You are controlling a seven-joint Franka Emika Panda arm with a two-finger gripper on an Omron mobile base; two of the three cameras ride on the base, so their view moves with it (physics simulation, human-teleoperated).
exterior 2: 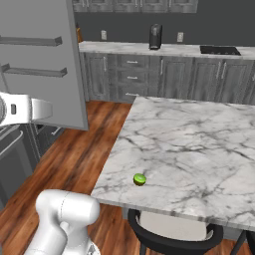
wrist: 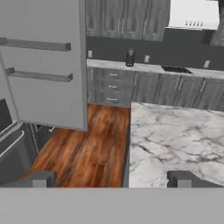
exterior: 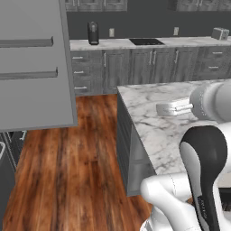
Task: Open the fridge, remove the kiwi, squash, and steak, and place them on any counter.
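Fridge: one fridge door (exterior 2: 45,64) is standing swung open at my left, upright, carrying two shelf rails.
Counter: one marble island counter (exterior 2: 199,149) is stretching away to my right, long axis running left to right.
Gripper: my gripper (wrist: 111,179) is hanging with its jaws spread fully wide, holding nothing, facing the floor gap between door and island.
Kiwi: one kiwi (exterior 2: 140,179) is sitting near the counter's front-left corner, green face tilted up.
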